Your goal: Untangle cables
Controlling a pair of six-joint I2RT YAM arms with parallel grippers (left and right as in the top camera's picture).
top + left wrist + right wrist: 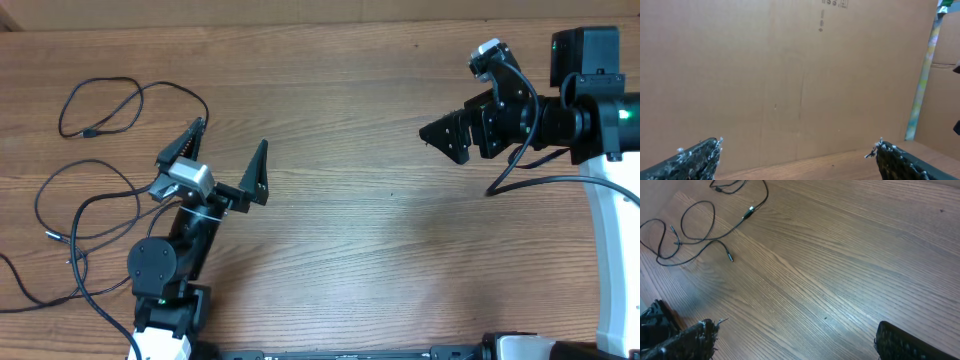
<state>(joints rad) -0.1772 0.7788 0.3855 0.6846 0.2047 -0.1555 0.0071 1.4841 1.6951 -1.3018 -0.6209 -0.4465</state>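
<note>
left gripper (226,152) jaws wide, holding nothing; right gripper (440,135) same. cables (95,205) in loose loops on table (350,240), left of left gripper. broad wood stretch between grippers. far cardboard wall (740,75), small print (822,22) unreadable.

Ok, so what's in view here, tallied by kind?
End effectors: 2, the left end effector and the right end effector, both open.
Thin black cables: at least 2; their overlaps prevent an exact count.
Total: at least 4.
</note>
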